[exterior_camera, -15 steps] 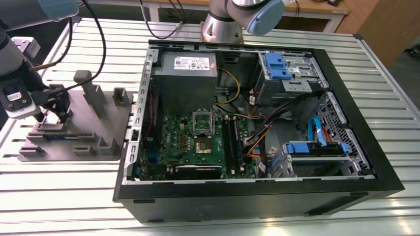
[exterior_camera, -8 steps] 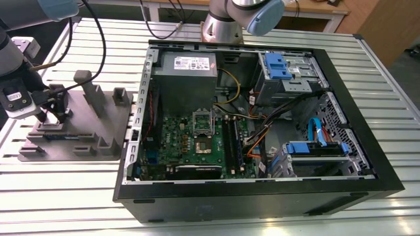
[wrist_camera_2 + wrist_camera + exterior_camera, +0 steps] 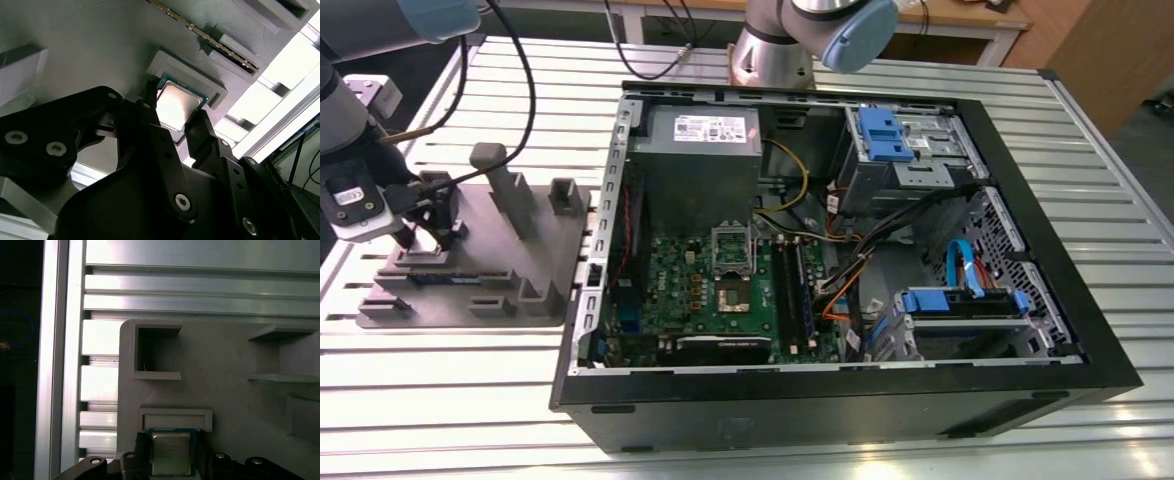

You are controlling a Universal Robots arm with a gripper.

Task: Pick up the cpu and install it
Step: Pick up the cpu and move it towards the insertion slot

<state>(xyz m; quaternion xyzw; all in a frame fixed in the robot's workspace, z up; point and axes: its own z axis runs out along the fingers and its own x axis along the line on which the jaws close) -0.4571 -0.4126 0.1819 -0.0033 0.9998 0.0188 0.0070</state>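
On the grey fixture (image 3: 225, 390), the gripper (image 3: 171, 462) pinches the cpu's (image 3: 171, 450) sides.

Worktop (image 3: 440, 400) carries everything. Parts holder (image 3: 520, 290) lies at the exterior view's left, just beside the open PC case (image 3: 854, 405), not touching it. Arm base (image 3: 767, 55) stands behind the case. Inside the case: motherboard (image 3: 667, 290) in the near part toward the exterior view's left, w/ socket (image 3: 730, 280) at its middle; power supply box (image 3: 700, 160) right behind the board. Two drive cages on the exterior view's right, one far (image 3: 907, 150), one near (image 3: 961, 320). My tool (image 3: 430, 238) is down at the holder's near-left area, directly over the cpu (image 3: 171, 452), which sits in a walled recess (image 3: 175, 417) on the holder.
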